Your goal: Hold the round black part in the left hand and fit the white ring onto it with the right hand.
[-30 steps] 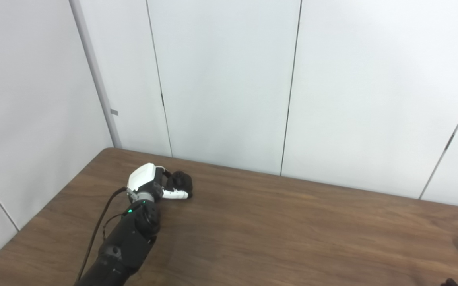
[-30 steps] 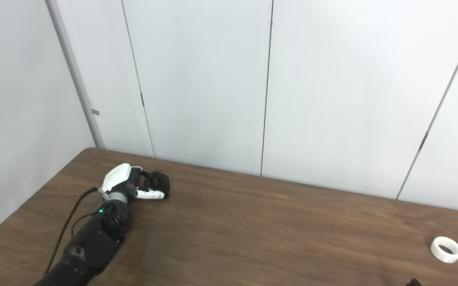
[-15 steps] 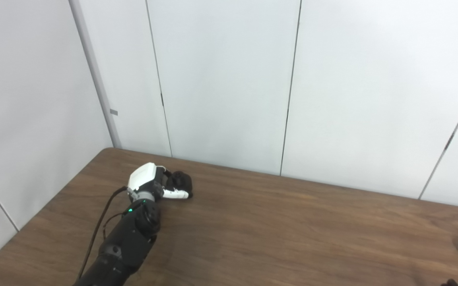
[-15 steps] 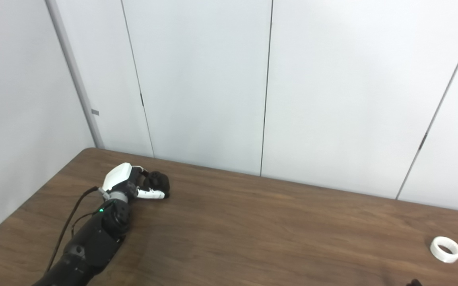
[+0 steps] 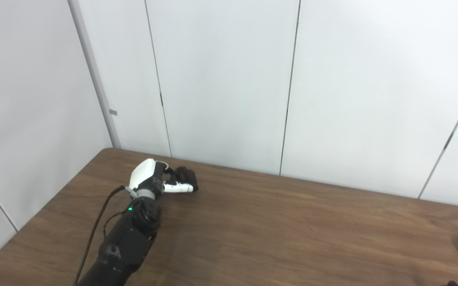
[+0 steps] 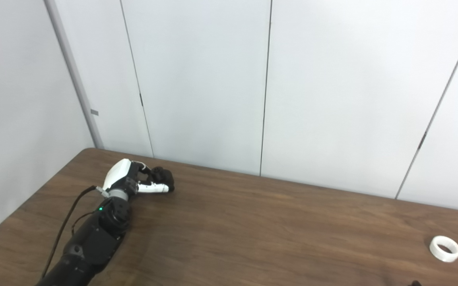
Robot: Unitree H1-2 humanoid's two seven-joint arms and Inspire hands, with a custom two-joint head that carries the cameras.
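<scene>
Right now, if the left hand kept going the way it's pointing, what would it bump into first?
Probably nothing soon. The left hand, closed on the round black part, points rightward along the table. That stretch looks bare; the white ring sits far off and nearer the front.

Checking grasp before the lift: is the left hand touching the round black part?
Touching. The right eye view shows the left hand with its fingers wrapped over the round black part, no gap visible.

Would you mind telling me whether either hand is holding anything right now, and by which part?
The left hand is closed around the round black part, fingers wrapped over its sides. The white ring lies untouched on the table.
</scene>
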